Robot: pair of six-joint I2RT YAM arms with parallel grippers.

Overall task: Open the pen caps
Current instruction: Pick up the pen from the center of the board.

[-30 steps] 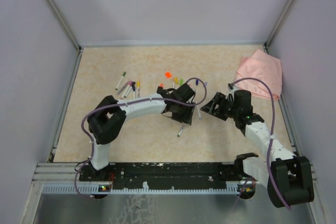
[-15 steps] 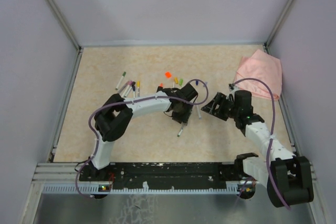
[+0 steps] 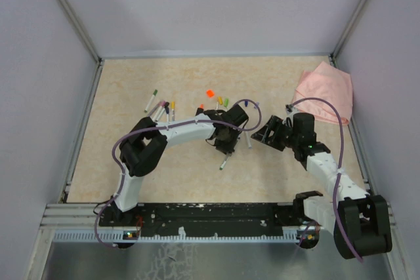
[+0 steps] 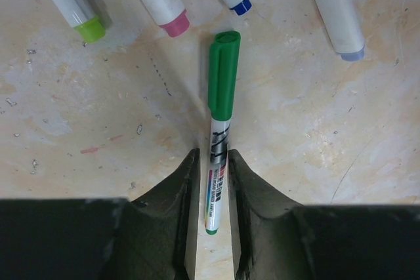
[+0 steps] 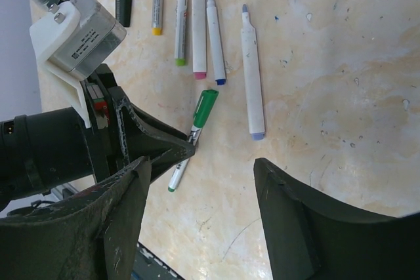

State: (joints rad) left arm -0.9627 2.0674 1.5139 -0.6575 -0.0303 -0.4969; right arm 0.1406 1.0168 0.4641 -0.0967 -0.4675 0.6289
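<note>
A white pen with a green cap [image 4: 224, 73] lies flat on the table. My left gripper [image 4: 213, 155] has its two fingers closing around the pen's printed barrel [image 4: 218, 168], just behind the cap. The right wrist view shows the same green cap [image 5: 206, 106] sticking out past the left fingertip. In the top view the left gripper [image 3: 226, 143] sits low over this pen [image 3: 223, 161]. My right gripper [image 5: 202, 162] hovers open just to the right with nothing between its fingers; in the top view the right gripper [image 3: 268, 132] is beside the left one.
Several uncapped pens lie beyond the green cap, with lime [image 4: 90, 27], pink [image 4: 174, 24], blue [image 4: 240, 4] and lilac [image 4: 351, 50] tips. More capped pens [image 3: 161, 108] and loose caps [image 3: 210, 92] lie at the back left. A pink cloth [image 3: 325, 90] is at the back right.
The left jaws have narrowed around the green-capped pen, and the left arm has settled lower over it. The pen's free end shifted slightly. The right arm has stayed put.
</note>
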